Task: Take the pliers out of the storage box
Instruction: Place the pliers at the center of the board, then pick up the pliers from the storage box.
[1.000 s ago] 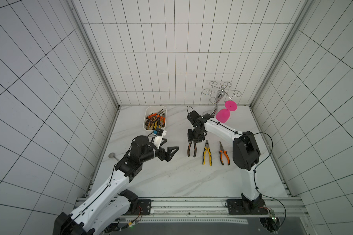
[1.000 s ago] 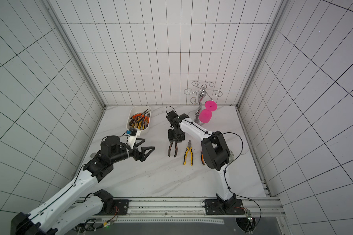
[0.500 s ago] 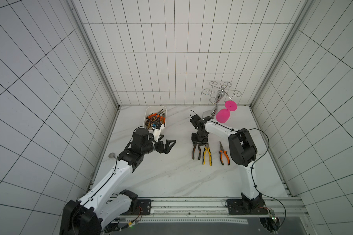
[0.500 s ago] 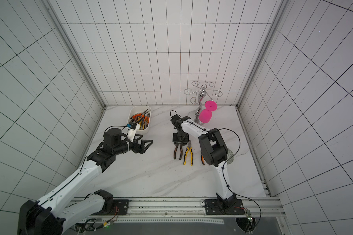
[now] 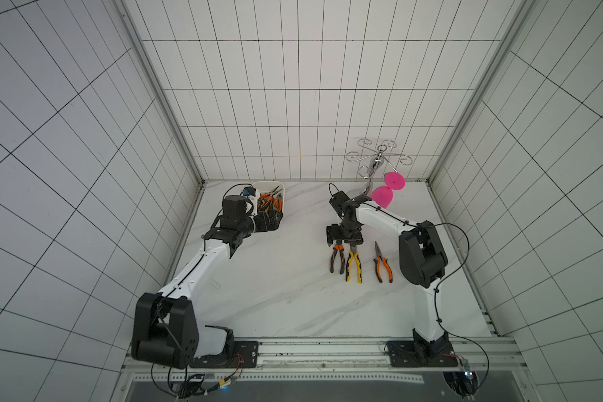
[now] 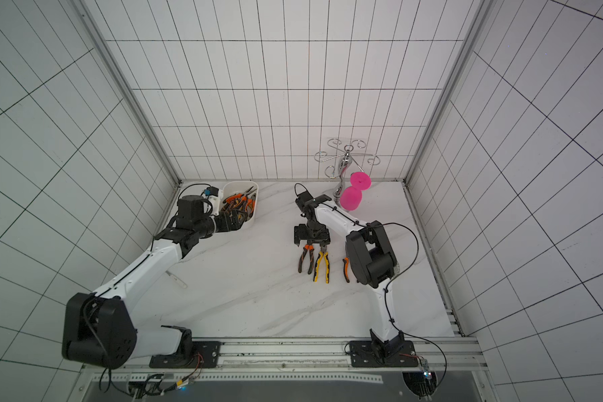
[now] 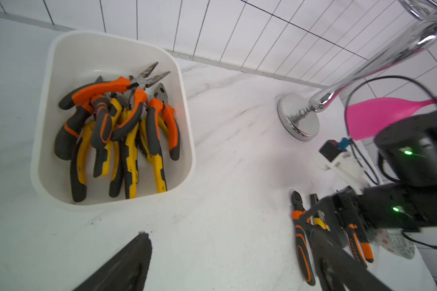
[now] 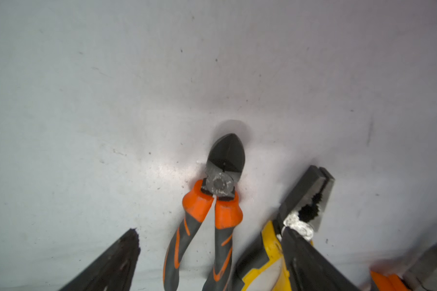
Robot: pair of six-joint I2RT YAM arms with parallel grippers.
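The white storage box (image 5: 280, 186) stands at the back left and holds several pliers (image 7: 126, 121) with orange or yellow handles in a heap. Three more pliers lie side by side on the table: an orange-and-black cutter (image 5: 337, 259), a yellow-and-black pair (image 5: 354, 266) and an orange long-nosed pair (image 5: 382, 266). My right gripper (image 8: 210, 234) hangs open just above the cutter (image 8: 223, 161), its fingers apart on either side of the handles. My left gripper (image 7: 227, 233) is open and empty at the box's near end (image 6: 248, 222).
A chrome rack (image 5: 373, 167) stands at the back right, with pink kitchen utensils hanging from it, close behind my right arm. A long-handled metal spoon (image 5: 216, 283) lies on the marble table near the left wall.
My right gripper carried the cutter down next to the yellow pair and opened, leaving it on the table. My left arm swung from mid-table back to the box.
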